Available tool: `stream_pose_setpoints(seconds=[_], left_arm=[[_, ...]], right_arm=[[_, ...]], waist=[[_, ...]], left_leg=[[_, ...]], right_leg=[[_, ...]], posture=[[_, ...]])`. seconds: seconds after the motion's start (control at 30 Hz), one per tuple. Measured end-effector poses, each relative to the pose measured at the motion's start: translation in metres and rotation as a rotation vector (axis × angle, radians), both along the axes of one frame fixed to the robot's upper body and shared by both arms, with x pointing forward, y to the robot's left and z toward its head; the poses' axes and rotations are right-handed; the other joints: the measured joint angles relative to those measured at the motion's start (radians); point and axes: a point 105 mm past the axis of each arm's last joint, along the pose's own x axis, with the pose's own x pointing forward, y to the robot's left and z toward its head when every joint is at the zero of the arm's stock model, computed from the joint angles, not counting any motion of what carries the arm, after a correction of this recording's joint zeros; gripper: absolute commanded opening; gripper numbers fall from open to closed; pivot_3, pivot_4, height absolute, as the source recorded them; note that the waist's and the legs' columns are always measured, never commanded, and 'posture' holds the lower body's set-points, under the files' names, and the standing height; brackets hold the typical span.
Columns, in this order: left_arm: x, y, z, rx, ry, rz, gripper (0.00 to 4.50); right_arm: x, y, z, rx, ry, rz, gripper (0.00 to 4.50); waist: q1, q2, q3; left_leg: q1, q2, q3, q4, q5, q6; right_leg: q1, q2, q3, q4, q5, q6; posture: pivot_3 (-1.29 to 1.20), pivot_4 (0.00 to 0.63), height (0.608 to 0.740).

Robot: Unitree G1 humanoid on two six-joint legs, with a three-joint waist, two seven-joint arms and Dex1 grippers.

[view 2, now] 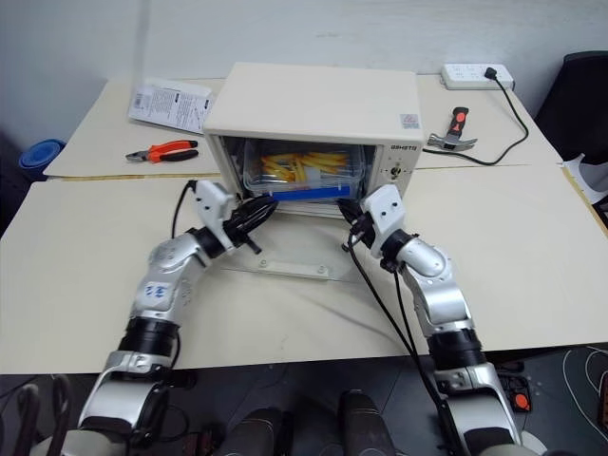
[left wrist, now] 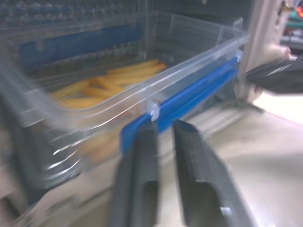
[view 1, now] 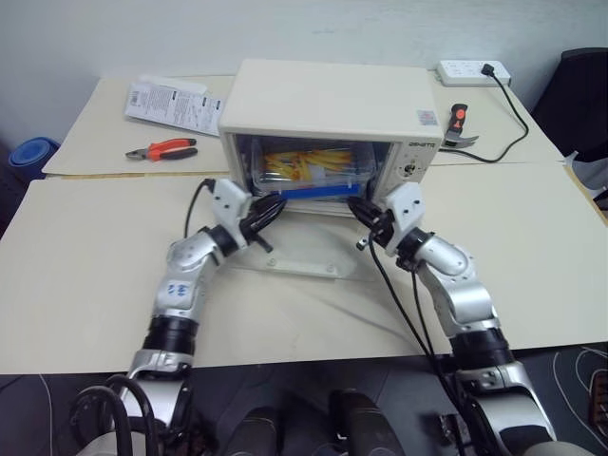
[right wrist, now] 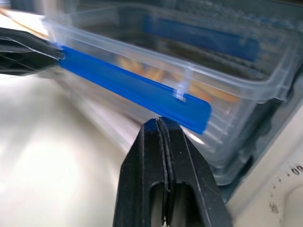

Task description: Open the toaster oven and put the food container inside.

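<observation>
Presently catalogued, one entry per line.

Oven: a cream-white toaster oven (view 1: pixel 332 100) stands on the pale surface (view 1: pixel 85 247), its glass door (view 1: pixel 304 249) folded down flat toward the robot, a control panel on the right of its front.

Food container: a clear plastic box (view 1: pixel 306 169) with yellow sticks inside sits in the oven's cavity, its near edge at the mouth of the opening; a blue clip (right wrist: pixel 135 90) runs along that near side.

Left end effector: the left end effector (left wrist: pixel 163 135) sits at the left end of the blue clip, tips right at the container's near edge; its two fingers (left wrist: pixel 142 161) stand a narrow gap apart and clasp nothing.

Right end effector: the right end effector (right wrist: pixel 158 125) sits at the right end of the same clip, its fingers pressed fully together, tips just at the clip's lower edge, nothing between them.

Pliers: a pair with red-orange handles (view 1: pixel 161 149) lies on the surface to the left of the oven, well apart from it.

Leaflet: a printed paper (view 1: pixel 176 103) lies beyond the pliers, near the oven's left rear corner.

Hammer: a hammer with a black and orange handle (view 1: pixel 458 123) lies to the right of the oven.

Power strip: a white strip (view 1: pixel 472 70) lies at the far right, a black cable (view 1: pixel 513 114) plugged into it and curving past the hammer.
</observation>
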Motion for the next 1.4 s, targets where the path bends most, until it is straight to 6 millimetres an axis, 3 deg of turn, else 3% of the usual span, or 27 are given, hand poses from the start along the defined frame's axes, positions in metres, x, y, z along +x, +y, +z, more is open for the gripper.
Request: stream_pose_setpoints(seconds=[0.13,0.3,0.4,0.5,0.67,0.8,0.97,1.1,1.2,1.4], left_arm=[[-0.042,0.043,0.006,0.080,0.001,-0.106,2.93],[-0.082,0.079,0.012,0.228,0.079,-0.273,4.45],[-0.098,0.085,0.025,0.259,0.090,-0.399,4.48],[-0.106,0.085,0.029,0.268,0.107,-0.477,4.48],[-0.102,0.091,0.029,0.215,0.117,-0.434,4.48],[-0.098,0.099,0.029,0.126,0.104,-0.332,4.48],[-0.096,0.109,0.016,0.040,0.071,-0.168,4.48],[-0.095,0.118,-0.001,0.099,0.051,-0.039,4.48],[-0.100,0.123,-0.015,0.167,0.063,0.008,4.50],[-0.112,0.129,-0.040,0.244,0.129,0.045,4.50]], right_arm=[[-0.028,-0.044,-0.007,-0.093,0.052,0.032,0.00],[-0.046,-0.074,-0.044,-0.256,0.114,0.110,0.00],[-0.049,-0.072,-0.068,-0.283,0.142,0.183,0.00],[-0.045,-0.058,-0.074,-0.257,0.119,0.251,0.00],[-0.034,-0.034,-0.059,-0.154,0.037,0.291,0.00],[-0.027,-0.015,-0.025,0.053,-0.049,0.297,0.00],[-0.018,-0.031,0.041,0.296,-0.206,0.195,0.00],[-0.020,-0.034,0.055,0.311,-0.198,0.209,0.00],[-0.033,-0.041,0.041,0.136,-0.137,0.264,0.92],[-0.067,-0.060,-0.028,-0.208,0.030,0.354,2.99]], waist=[[0.000,0.000,0.000],[0.004,0.001,0.000],[0.002,0.001,0.001],[0.000,0.002,0.001],[-0.003,0.002,0.001],[-0.002,0.003,0.001],[0.003,0.002,0.001],[0.005,0.002,0.001],[0.012,0.002,0.001],[0.026,0.002,0.001]], left_leg=[[0.000,0.000,0.000,0.000,-0.001,0.001],[0.003,0.000,0.001,0.000,0.000,0.001],[0.004,0.000,0.001,0.000,0.000,0.001],[0.003,0.000,0.001,0.000,0.000,0.001],[0.003,0.001,0.001,-0.001,-0.001,0.001],[0.002,0.002,0.001,-0.001,-0.001,0.000],[0.002,0.001,0.001,0.000,-0.001,0.001],[0.002,0.001,0.000,0.000,-0.001,0.001],[0.002,0.001,0.001,-0.001,-0.001,0.002],[0.002,0.001,0.003,0.000,-0.002,0.003]], right_leg=[[0.001,0.000,0.000,-0.007,0.000,0.000],[0.005,0.000,0.000,-0.006,0.000,0.000],[0.005,0.000,0.001,-0.006,0.000,0.000],[0.004,0.000,0.001,-0.006,0.000,0.000],[0.002,0.001,0.001,-0.005,0.000,0.000],[0.002,0.001,0.001,-0.005,0.000,-0.001],[0.002,0.000,0.000,-0.006,0.000,-0.001],[0.002,0.000,0.001,-0.006,0.000,-0.001],[0.002,0.000,0.001,-0.007,0.000,-0.001],[0.002,0.000,0.003,-0.007,0.000,-0.001]], posture=[[0.00,0.150,0.740],[0.00,0.150,0.740],[0.00,0.150,0.740],[0.00,0.150,0.740],[0.00,0.150,0.740],[0.00,0.150,0.740],[0.00,0.150,0.740],[0.00,0.150,0.740],[0.00,0.150,0.740],[0.00,0.150,0.740]])
